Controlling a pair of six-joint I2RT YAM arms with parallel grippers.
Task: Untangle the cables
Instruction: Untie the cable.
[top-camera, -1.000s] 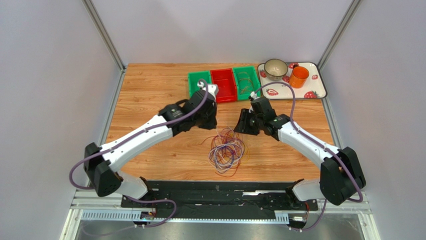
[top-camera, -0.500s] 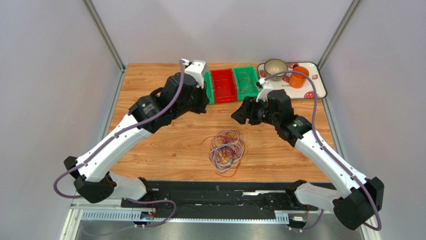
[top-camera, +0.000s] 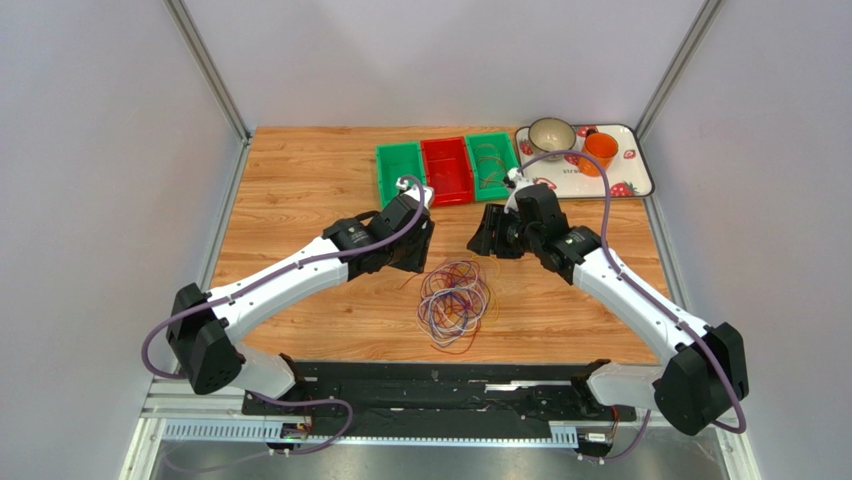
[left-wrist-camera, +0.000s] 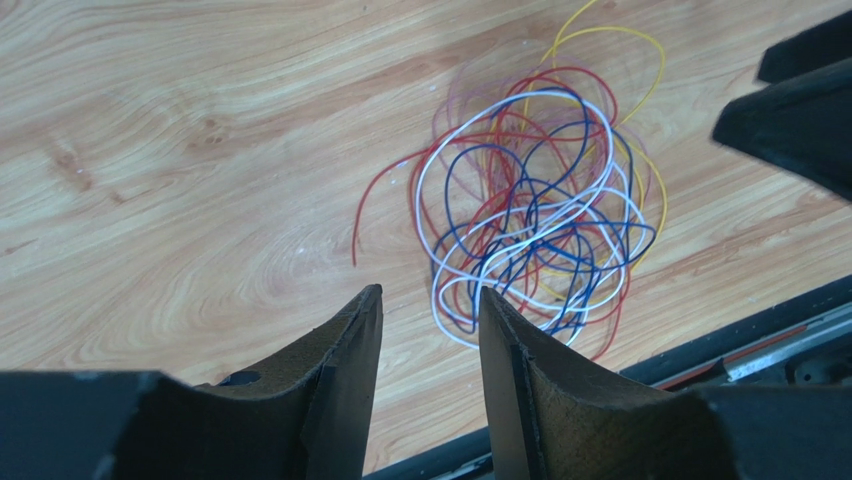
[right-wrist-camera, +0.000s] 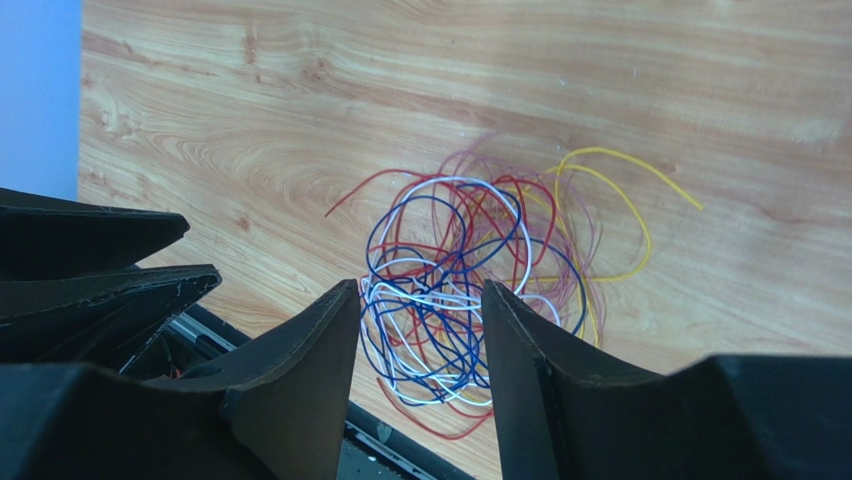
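Observation:
The cables (top-camera: 455, 300) lie as one tangled pile of red, blue, white, yellow and purple loops on the wooden table, in front of both arms. My left gripper (top-camera: 412, 252) hovers just left of and behind the pile. In the left wrist view it (left-wrist-camera: 430, 292) is open and empty, with the cables (left-wrist-camera: 530, 220) on the table beyond its fingertips. My right gripper (top-camera: 490, 236) hangs behind and right of the pile. In the right wrist view it (right-wrist-camera: 420, 285) is open too, and the cables (right-wrist-camera: 465, 270) show through its gap on the table below, untouched.
At the back stand a green bin (top-camera: 383, 170), a red bin (top-camera: 446, 170) and a second green bin (top-camera: 488, 137) with thin wires in it. A strawberry tray (top-camera: 625, 170) at the back right carries a bowl (top-camera: 551, 135) and an orange cup (top-camera: 600, 150). A black rail (top-camera: 440, 375) runs along the near edge.
The left arm stretched back over the left green bin, then pulled back beside the pile, its jaws now apart. The right gripper lifted toward the bins and came back slightly.

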